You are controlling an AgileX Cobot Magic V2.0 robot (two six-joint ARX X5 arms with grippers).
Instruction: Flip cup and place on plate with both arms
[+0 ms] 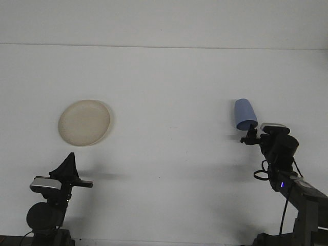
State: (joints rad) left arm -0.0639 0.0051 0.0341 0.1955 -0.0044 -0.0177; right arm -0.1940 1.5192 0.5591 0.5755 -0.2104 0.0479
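We see the blue cup (245, 114) lying on its side on the desk (169, 87), right gripper (250, 134) at its rim for pickup, fingers open. Left gripper (69, 168) waits near the plate (84, 122), fingers apparently closed.

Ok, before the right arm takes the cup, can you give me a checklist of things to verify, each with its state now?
1. Cup in view, nothing on it: ok. It lies on its side, its open end toward the robot.
2. Right pincer lined up with the cup: ok, its tip is at the cup's open end.
3. Right pincer open enough for the rim: ok, the fingers are well open.
4. Plate free to receive the cup: ok, nothing lies on it.
5. Left pincer ready for a handover: not ok, it sits near the plate, far from the cup.
6. Table between cup and plate free: ok.
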